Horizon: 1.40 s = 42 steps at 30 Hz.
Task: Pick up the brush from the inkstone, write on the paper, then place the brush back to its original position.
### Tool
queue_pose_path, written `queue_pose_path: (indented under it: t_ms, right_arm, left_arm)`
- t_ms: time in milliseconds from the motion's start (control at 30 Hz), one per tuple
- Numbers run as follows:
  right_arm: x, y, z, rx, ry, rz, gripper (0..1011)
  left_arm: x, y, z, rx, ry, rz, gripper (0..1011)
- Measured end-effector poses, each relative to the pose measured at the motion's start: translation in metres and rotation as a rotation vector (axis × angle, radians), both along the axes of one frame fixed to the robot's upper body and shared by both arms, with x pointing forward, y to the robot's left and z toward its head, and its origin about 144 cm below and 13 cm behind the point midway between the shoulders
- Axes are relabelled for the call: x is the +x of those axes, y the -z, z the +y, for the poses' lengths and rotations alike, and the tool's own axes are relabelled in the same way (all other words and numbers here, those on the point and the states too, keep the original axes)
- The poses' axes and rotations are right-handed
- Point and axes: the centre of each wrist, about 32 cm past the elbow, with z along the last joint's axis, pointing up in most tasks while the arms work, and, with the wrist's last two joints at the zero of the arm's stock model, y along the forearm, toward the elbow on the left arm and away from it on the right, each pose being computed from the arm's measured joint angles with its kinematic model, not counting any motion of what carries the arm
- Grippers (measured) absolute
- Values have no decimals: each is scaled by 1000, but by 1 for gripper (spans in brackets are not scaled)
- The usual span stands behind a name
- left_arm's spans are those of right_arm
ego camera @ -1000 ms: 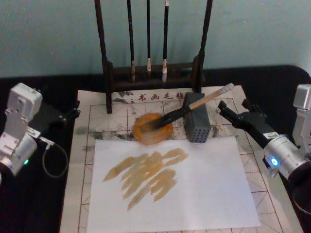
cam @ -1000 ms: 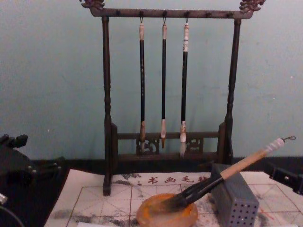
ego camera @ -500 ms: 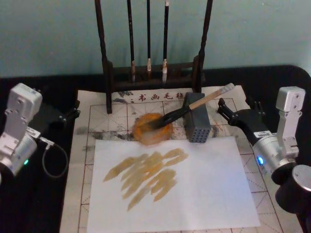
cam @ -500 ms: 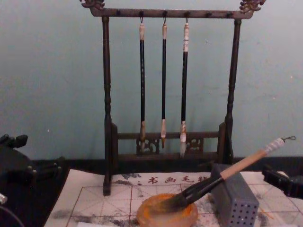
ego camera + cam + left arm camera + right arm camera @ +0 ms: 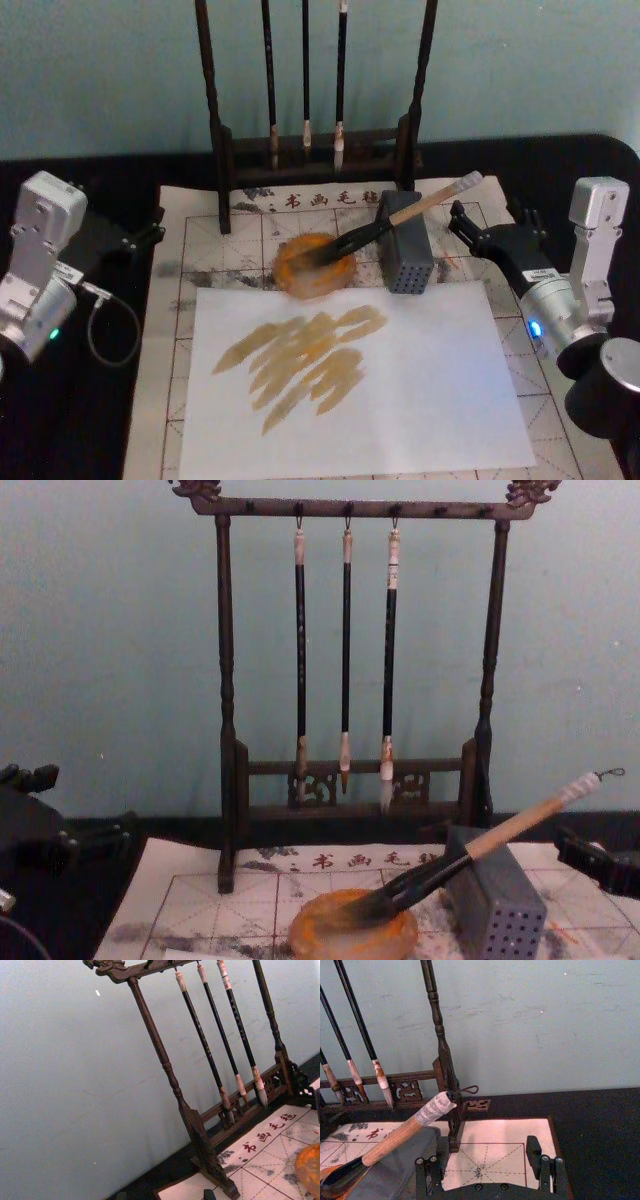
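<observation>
One brush (image 5: 395, 218) lies slanted, bristles down in the one round inkstone (image 5: 314, 266), handle propped across the single grey perforated block (image 5: 404, 254), its white-wrapped end pointing toward the right claw (image 5: 461, 222). That right claw hangs just beside the handle's tip, fingers (image 5: 534, 1151) spread apart, empty. The left claw (image 5: 150, 228) sits at the desk's left edge, well apart from everything; it's wide open. One gridded paper (image 5: 205, 240) lies beneath a plain white sheet (image 5: 420, 390) carrying tan strokes. Three thin brushes (image 5: 345, 650) hang from the one wooden rack (image 5: 224, 700) behind.
</observation>
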Motion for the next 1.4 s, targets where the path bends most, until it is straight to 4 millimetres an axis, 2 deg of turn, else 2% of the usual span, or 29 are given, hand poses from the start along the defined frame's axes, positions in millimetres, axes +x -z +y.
queue_pose_path:
  t_ms: [1400]
  right_arm:
    - [0,0,0,-6,-2,-4,1000]
  left_arm:
    - [0,0,0,0,0,0,1001]
